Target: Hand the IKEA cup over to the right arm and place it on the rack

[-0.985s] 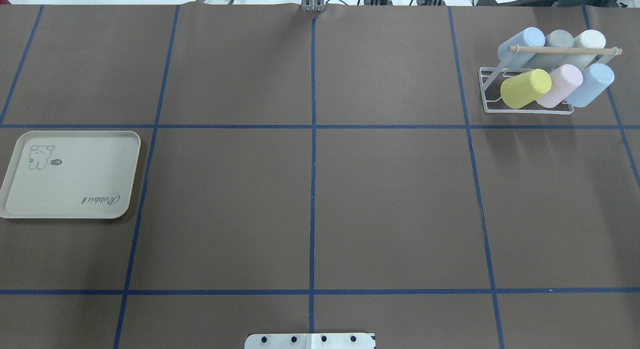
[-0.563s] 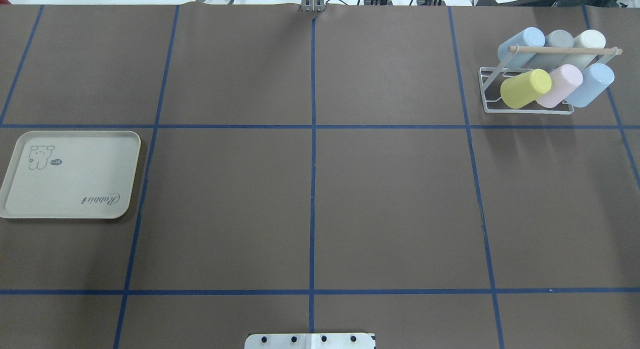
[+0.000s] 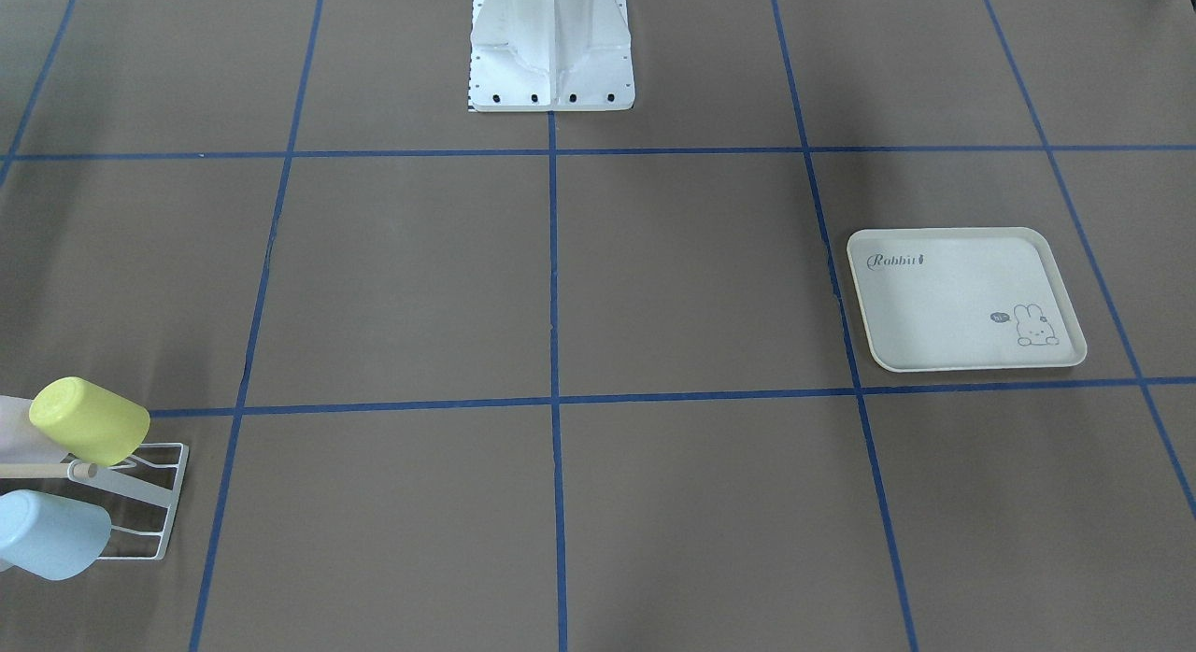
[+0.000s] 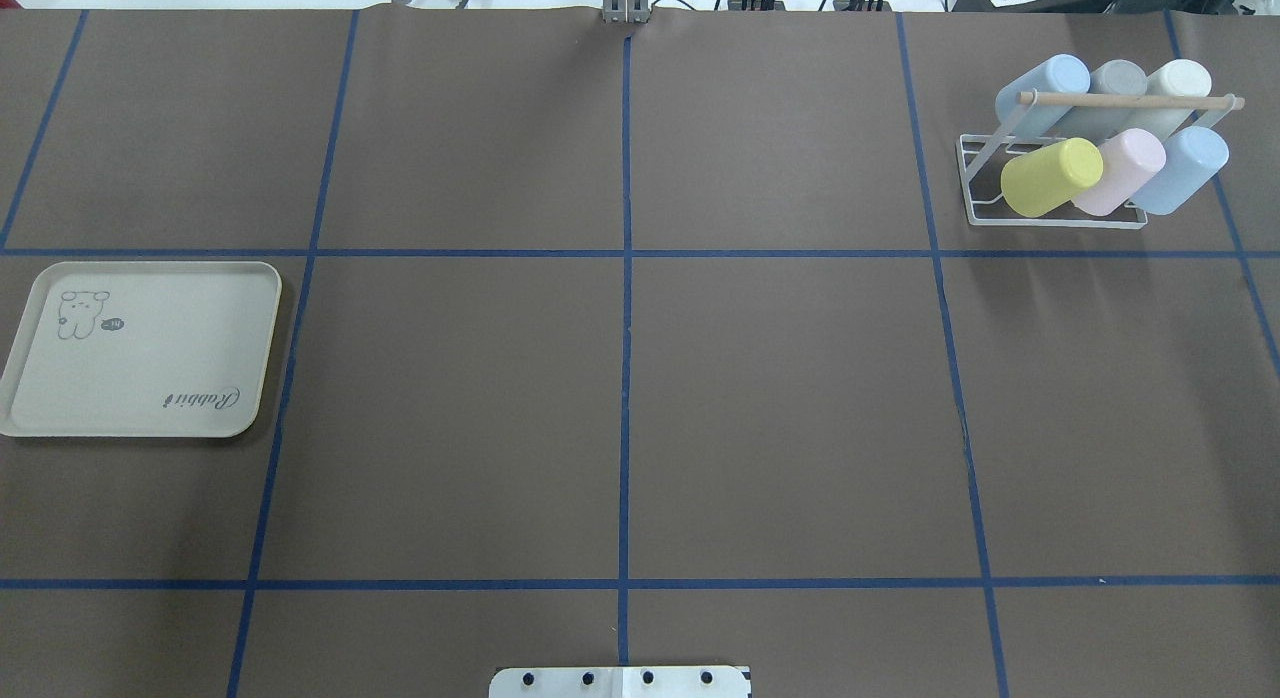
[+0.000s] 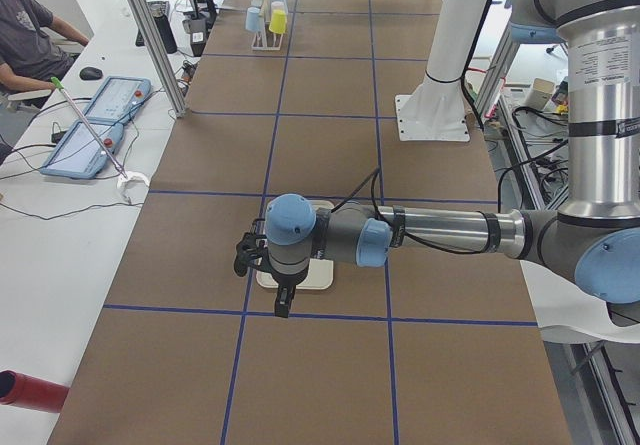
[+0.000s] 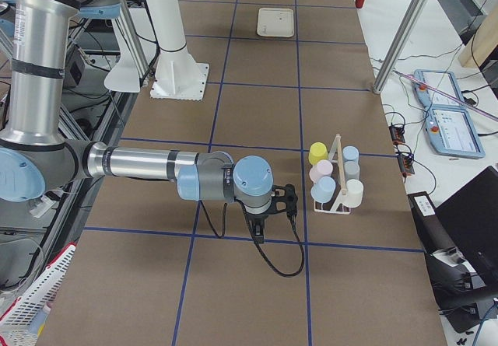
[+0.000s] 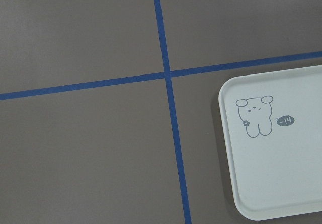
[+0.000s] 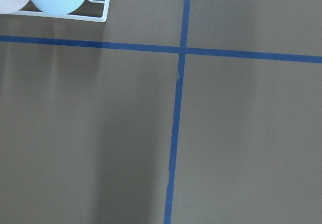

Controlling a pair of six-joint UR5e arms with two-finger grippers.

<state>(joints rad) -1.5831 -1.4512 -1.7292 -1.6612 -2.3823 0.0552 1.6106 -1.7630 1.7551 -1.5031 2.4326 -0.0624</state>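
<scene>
Six cups (image 4: 1050, 177) sit on the rack (image 4: 1100, 99) at two o'clock, the tray (image 4: 140, 378) at nine. Left arm (image 5: 440, 230), right arm (image 6: 140, 162) — whether their jaws are open, I cannot tell, but they are holding nothing. The job looks done — best hold both arms clear of the rack.

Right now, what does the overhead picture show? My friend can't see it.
Six pastel cups sit tilted on a white wire rack at the brown table's far right corner. A cream rabbit tray lies at the left edge; no robot arms show.
</scene>
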